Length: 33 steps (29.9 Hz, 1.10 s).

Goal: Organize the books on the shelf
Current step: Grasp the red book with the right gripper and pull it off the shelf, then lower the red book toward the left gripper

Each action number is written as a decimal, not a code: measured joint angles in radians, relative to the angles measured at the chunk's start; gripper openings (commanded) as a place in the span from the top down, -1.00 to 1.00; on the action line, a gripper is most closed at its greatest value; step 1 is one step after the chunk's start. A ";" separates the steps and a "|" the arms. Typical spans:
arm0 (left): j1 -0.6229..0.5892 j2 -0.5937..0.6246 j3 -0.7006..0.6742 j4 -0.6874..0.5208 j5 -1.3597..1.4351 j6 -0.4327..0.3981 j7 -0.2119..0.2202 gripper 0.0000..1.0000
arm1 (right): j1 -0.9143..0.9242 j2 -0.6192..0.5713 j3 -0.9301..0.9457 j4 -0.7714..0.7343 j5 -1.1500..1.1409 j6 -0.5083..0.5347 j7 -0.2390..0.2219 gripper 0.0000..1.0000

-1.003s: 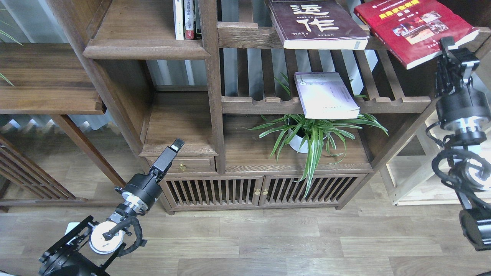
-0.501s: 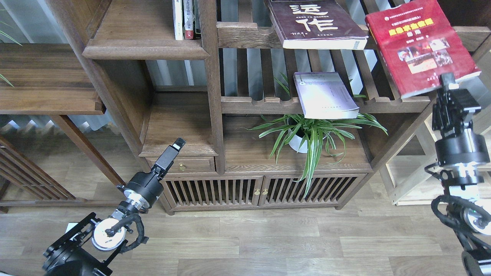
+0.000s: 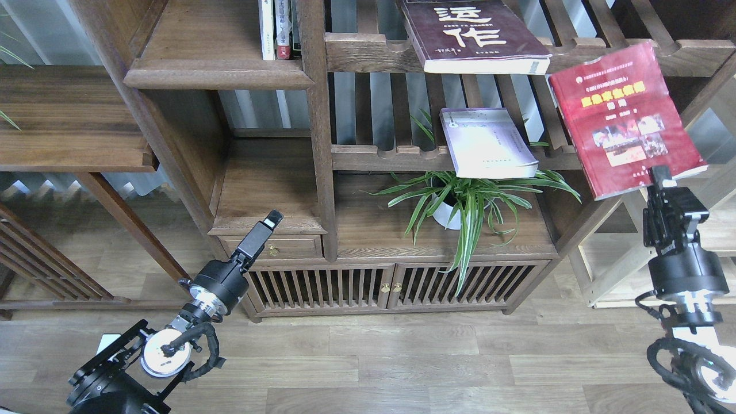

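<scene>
My right gripper (image 3: 661, 177) is shut on the lower edge of the bright red book (image 3: 624, 115) and holds it tilted in the air, in front of the right end of the slatted racks. The maroon book (image 3: 477, 34) with white characters lies on the upper slatted rack. The pale lavender book (image 3: 489, 144) lies on the lower slatted rack. The solid dark-brown shelf (image 3: 218, 75) with a moulded front edge is at the upper left. My left gripper (image 3: 269, 221) is low, by the small drawer, empty and seen edge-on.
Slim white- and red-spined volumes (image 3: 279, 29) stand at the right end of the solid shelf. A potted spider plant (image 3: 460, 201) stands under the lower rack (image 3: 402, 155). A light pine frame (image 3: 615, 270) stands at the right. A lower solid board (image 3: 267, 195) sits above the drawer.
My right gripper has come down and a little left with the red book, lifting it off the upper rack and turning it more upright. My left arm has barely moved.
</scene>
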 measured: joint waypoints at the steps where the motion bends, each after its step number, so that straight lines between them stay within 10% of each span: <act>1: 0.000 0.000 0.000 0.000 0.000 0.000 0.000 -0.98 | -0.011 0.004 0.000 0.000 0.000 0.000 0.002 0.64; 33: 0.016 -0.023 0.131 0.047 0.001 0.000 0.001 -0.98 | -0.229 0.047 -0.018 0.002 -0.004 0.000 0.001 0.67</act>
